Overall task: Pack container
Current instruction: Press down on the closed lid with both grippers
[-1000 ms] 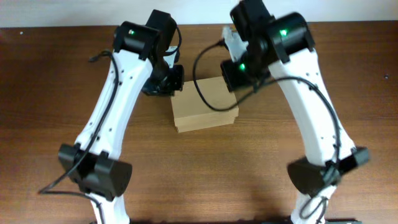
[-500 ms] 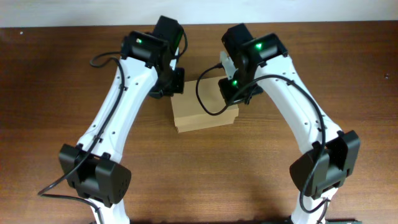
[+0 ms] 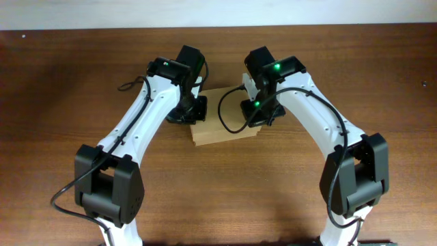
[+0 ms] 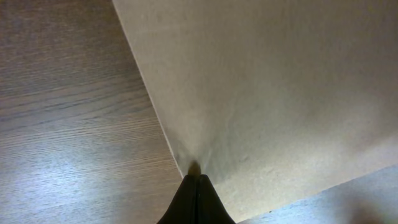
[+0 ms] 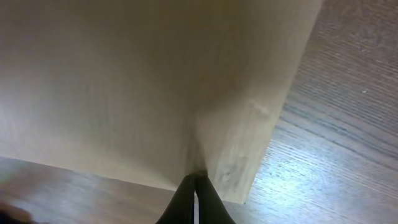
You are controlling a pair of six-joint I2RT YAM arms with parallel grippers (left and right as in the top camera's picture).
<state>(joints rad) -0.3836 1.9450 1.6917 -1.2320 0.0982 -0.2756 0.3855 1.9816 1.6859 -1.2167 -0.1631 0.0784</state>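
Left fingers [image 4: 185, 205] and right fingers [image 5: 211, 209], each pair pinched together empty, touch the closed container [image 3: 220, 130], contents hidden.

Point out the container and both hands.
container [image 3: 208, 131]: overhead view, front part of its top.
left hand [image 4: 194, 178]: left wrist view, between its closed fingertips.
right hand [image 5: 196, 177]: right wrist view, between its closed fingertips.

You're looking at a robotics lab bench: a left arm [image 3: 140, 119] and a right arm [image 3: 321, 116] stand on a wood-grain desk [image 3: 54, 89], with a plain white wall [image 3: 218, 12] behind the desk.
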